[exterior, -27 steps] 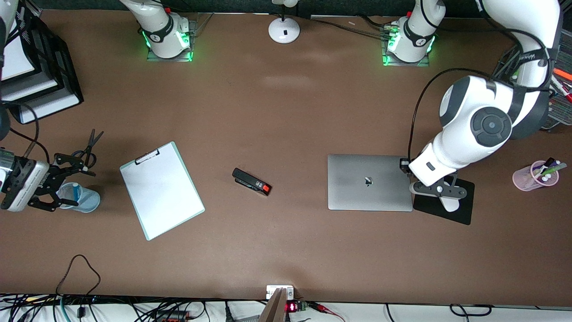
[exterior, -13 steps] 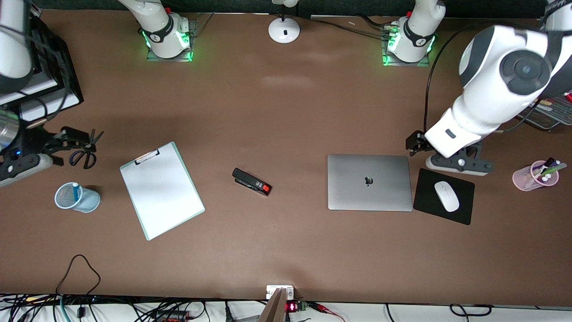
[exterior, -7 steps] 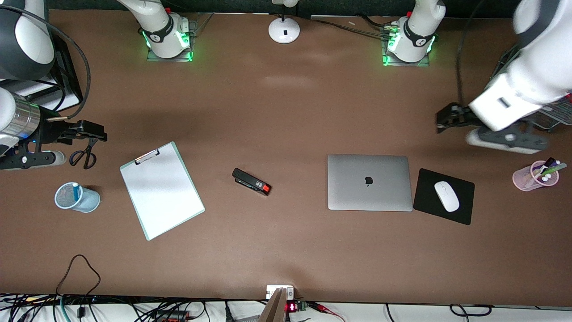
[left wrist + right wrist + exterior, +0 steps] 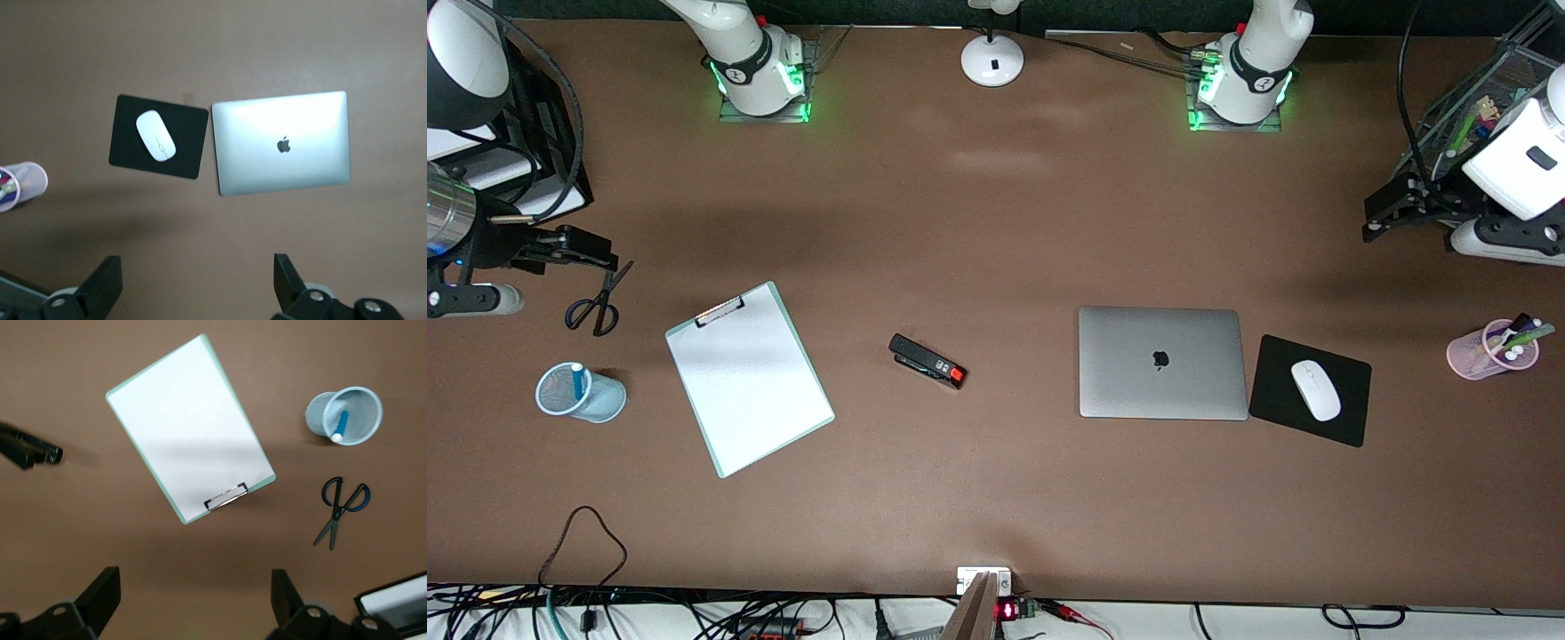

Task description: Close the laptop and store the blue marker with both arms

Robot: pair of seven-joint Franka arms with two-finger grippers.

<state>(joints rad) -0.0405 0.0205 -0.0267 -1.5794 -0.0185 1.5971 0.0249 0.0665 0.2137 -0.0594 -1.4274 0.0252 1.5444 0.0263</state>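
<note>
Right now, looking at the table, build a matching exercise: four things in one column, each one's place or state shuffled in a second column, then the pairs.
Things:
1. laptop
2. blue marker
3. white mouse
4. scissors

Places or states:
A. on the black mouse pad
B. closed, lid up
C. flat on the table beside the clipboard
D. standing in the light blue mesh cup

Pairs: 1-B, 2-D, 3-A, 4-C

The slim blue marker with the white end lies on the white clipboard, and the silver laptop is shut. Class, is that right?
Not quite. The slim blue marker stands in the light blue mesh cup, not on the clipboard, as the right wrist view shows. The silver laptop is indeed shut.
</note>
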